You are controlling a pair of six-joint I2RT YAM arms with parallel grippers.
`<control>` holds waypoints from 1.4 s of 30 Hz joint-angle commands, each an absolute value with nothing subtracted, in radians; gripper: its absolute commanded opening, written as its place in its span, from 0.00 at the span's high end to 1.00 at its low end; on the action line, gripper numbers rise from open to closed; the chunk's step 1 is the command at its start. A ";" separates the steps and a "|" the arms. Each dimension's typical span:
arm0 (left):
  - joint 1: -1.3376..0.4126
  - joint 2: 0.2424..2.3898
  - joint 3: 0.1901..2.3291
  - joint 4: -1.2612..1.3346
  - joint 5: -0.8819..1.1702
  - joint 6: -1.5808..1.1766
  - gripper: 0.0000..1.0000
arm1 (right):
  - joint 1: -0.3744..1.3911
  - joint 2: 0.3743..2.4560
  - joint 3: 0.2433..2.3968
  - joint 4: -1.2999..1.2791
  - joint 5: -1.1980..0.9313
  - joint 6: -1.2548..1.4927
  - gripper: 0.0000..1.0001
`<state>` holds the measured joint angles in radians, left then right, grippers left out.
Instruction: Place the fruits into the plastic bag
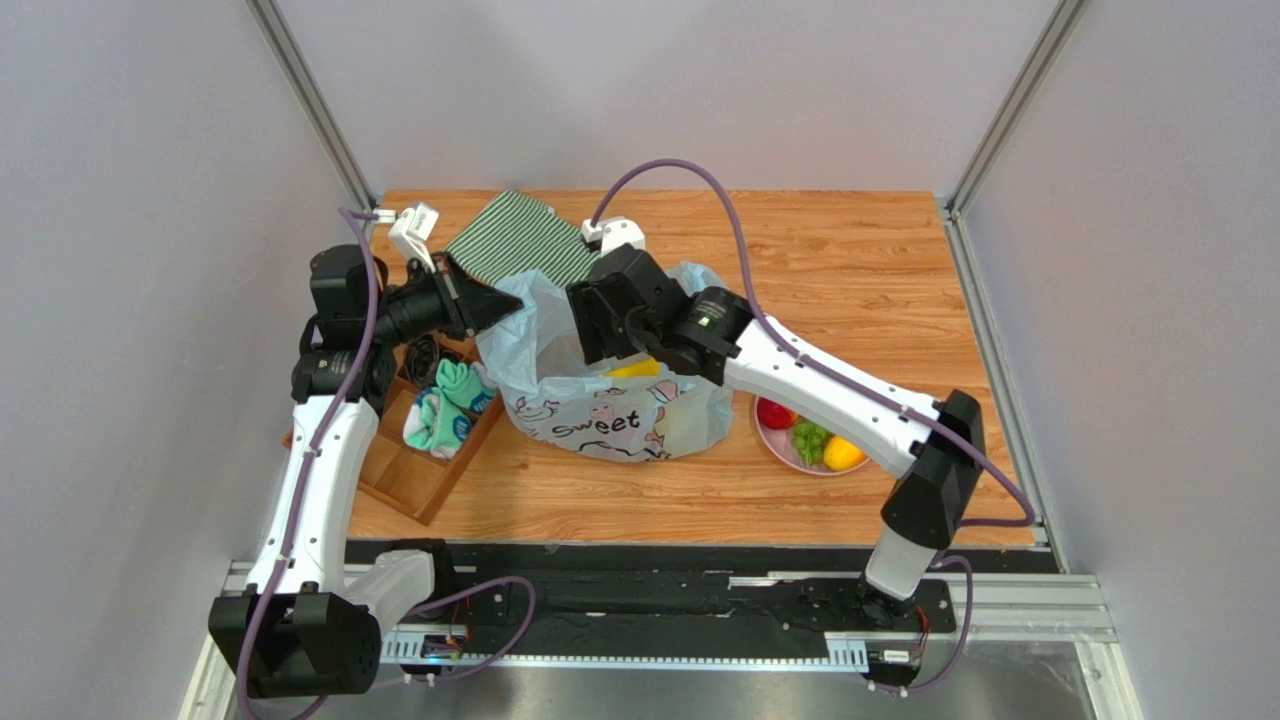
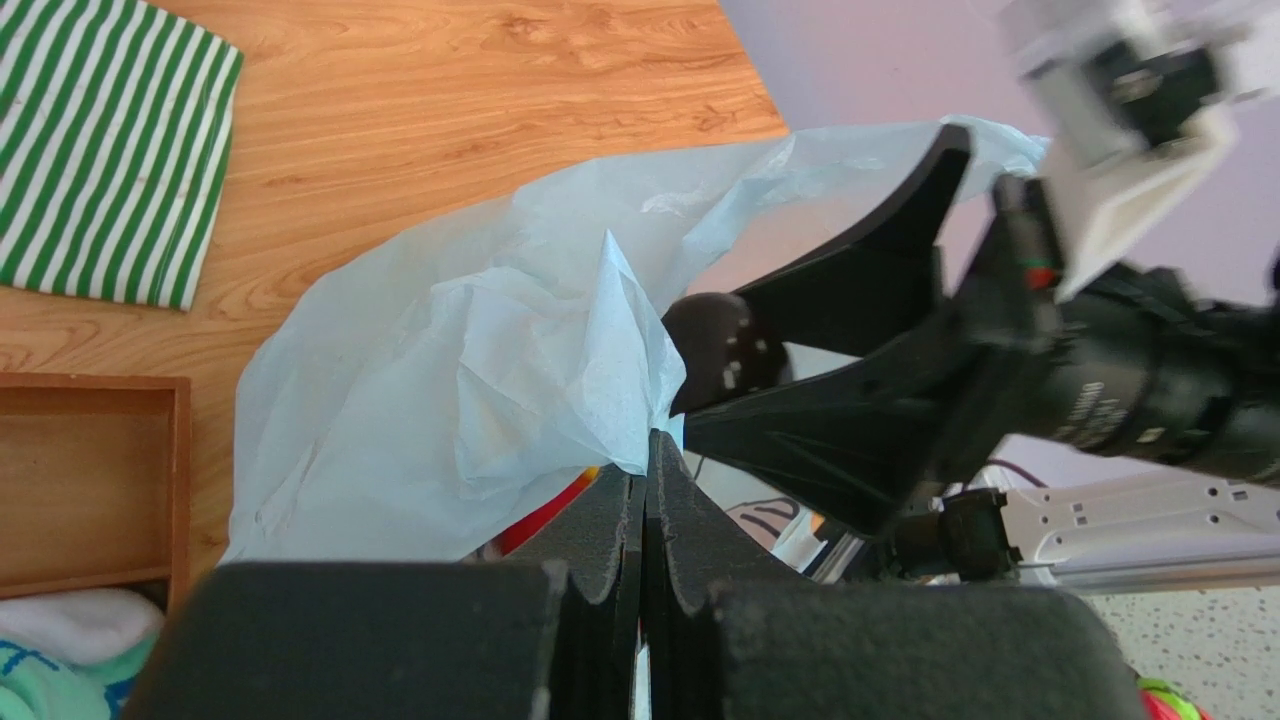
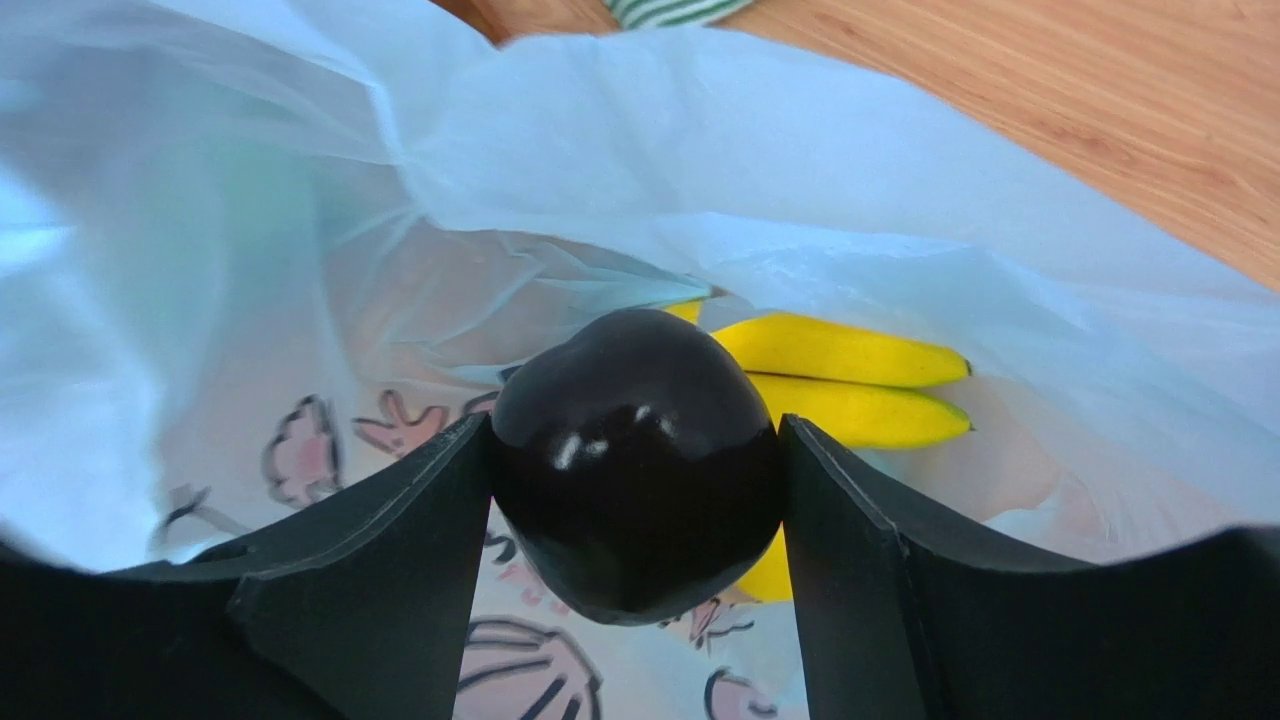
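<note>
The pale-blue plastic bag (image 1: 601, 405) printed "Sweet" stands mid-table. My left gripper (image 1: 504, 308) is shut on its raised left rim; in the left wrist view the film (image 2: 451, 390) is pinched between the closed jaws (image 2: 649, 450). My right gripper (image 1: 594, 323) reaches into the bag's mouth, shut on a dark brown avocado (image 3: 639, 465) between its fingers (image 3: 636, 435). A yellow banana (image 3: 849, 383) lies inside the bag behind the avocado. A red apple (image 1: 775, 414), green grapes (image 1: 810, 440) and a yellow fruit (image 1: 843, 452) sit on the pink plate (image 1: 781, 450).
A green striped cloth (image 1: 522, 240) lies at the back behind the bag. A wooden tray (image 1: 406, 473) with rolled teal-white socks (image 1: 446, 408) sits left of the bag, under my left arm. The pink plate is right of the bag, under my right forearm.
</note>
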<state>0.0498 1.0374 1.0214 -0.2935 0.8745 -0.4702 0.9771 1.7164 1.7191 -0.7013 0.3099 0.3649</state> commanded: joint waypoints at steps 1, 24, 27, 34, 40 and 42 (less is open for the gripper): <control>0.057 1.028 1.019 -0.252 0.894 -0.476 1.00 | 0.988 1.795 1.767 -0.773 0.423 0.353 0.70; 0.058 1.023 1.017 -0.244 0.893 -0.472 1.00 | 0.982 1.876 1.612 -0.779 0.373 0.422 0.10; 0.058 1.025 1.015 -0.242 0.893 -0.472 1.00 | 0.980 1.862 1.605 -0.775 0.367 0.419 0.07; 0.058 1.023 1.015 -0.242 0.893 -0.474 1.00 | 0.979 1.842 1.614 -0.756 0.344 0.410 0.09; 0.060 1.023 1.014 -0.241 0.894 -0.476 1.00 | 0.983 1.789 1.614 -0.704 0.296 0.370 0.11; 0.058 1.023 1.014 -0.241 0.893 -0.476 1.00 | 0.985 1.769 1.612 -0.681 0.259 0.348 0.11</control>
<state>0.0502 1.0370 1.0187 -0.2867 0.8806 -0.4698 0.9833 1.8618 1.6020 -0.7700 0.3180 0.3939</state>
